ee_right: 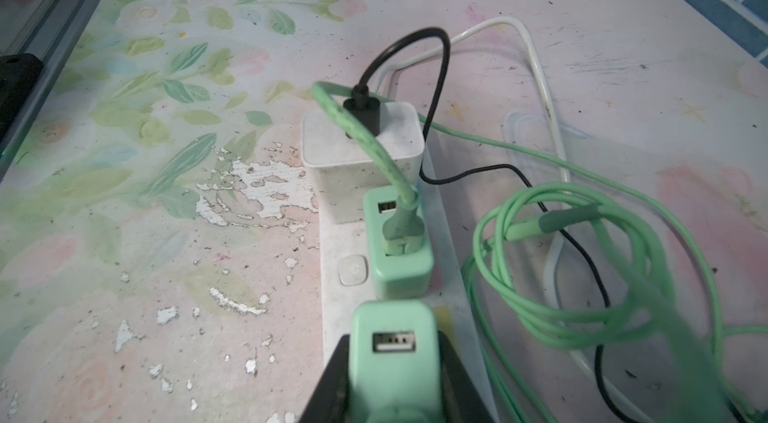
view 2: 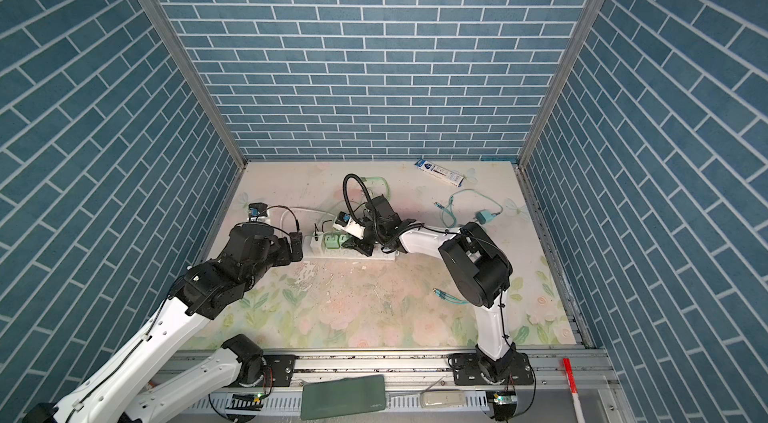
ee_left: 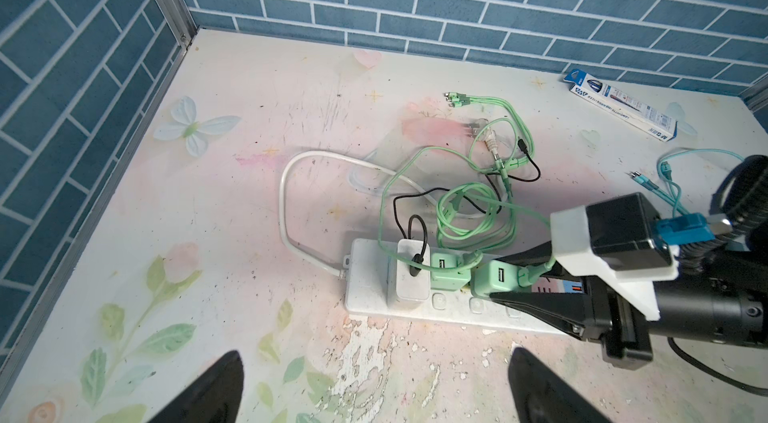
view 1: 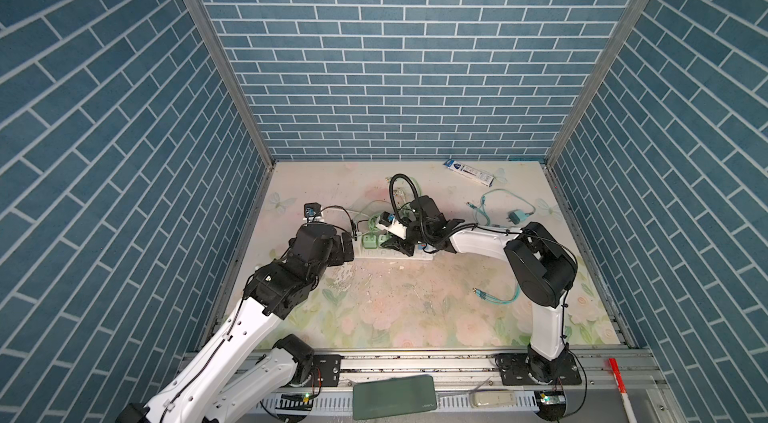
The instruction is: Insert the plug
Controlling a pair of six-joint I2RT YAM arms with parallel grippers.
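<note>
Our mint-green plug [ee_right: 392,358] sits closest, clamped in the right gripper [ee_left: 498,280] over the power strip [ee_left: 368,296], beside a seated green charger [ee_right: 401,263]; we judge this lines it up for pushing down. It is a cube, USB port [ee_right: 393,342] up, cable [ee_left: 536,271] attached. The left gripper [ee_left: 376,358] hangs wide open, empty.

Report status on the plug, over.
Left gripper open, hovering short of power strip. Right gripper shut on green plug, over strip beside seated green charger. Green cable coil lies alongside strip.
</note>
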